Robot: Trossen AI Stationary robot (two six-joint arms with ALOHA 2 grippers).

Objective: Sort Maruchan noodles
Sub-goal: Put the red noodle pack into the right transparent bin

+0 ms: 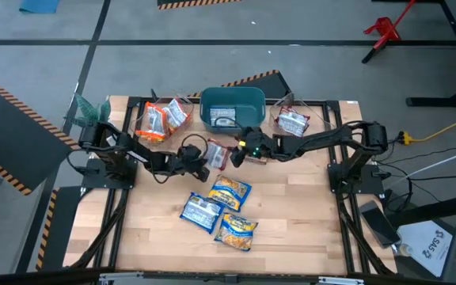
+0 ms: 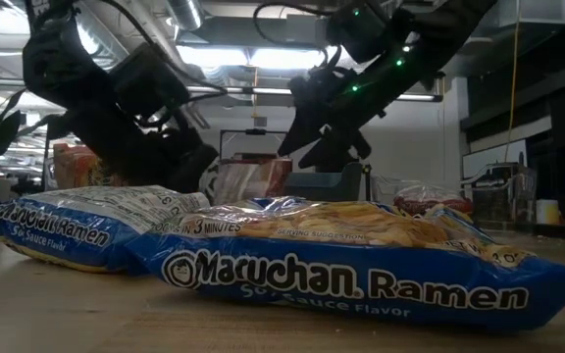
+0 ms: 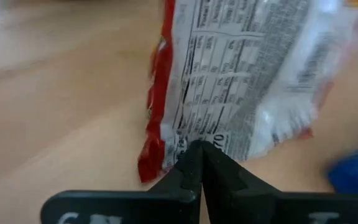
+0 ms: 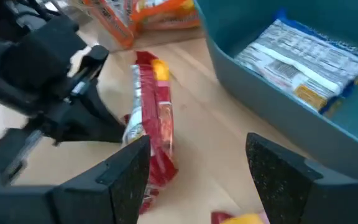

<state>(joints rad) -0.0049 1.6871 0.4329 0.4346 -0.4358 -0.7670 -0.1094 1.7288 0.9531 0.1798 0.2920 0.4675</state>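
Note:
A dark red-and-white Maruchan packet is at mid table, standing on edge between the two grippers. My left gripper is shut on it from the table's left. My right gripper is open just to the packet's right, above the table, and touches nothing. Three blue-and-yellow packets lie flat on the near half of the table. One blue packet lies in the teal bin. My left gripper pinches the red packet between its two fingers, on the packet's edge seam near a red corner. The fingers come in slanting down from the table's left. The packet stands on edge with its printed white back toward the wrist camera. Whether its lower edge touches the table, I cannot tell.
A clear container with orange packets stands at the far left, and another with red packets at the far right. The teal bin sits between them at the far edge. Bare wood lies to the right of the blue packets.

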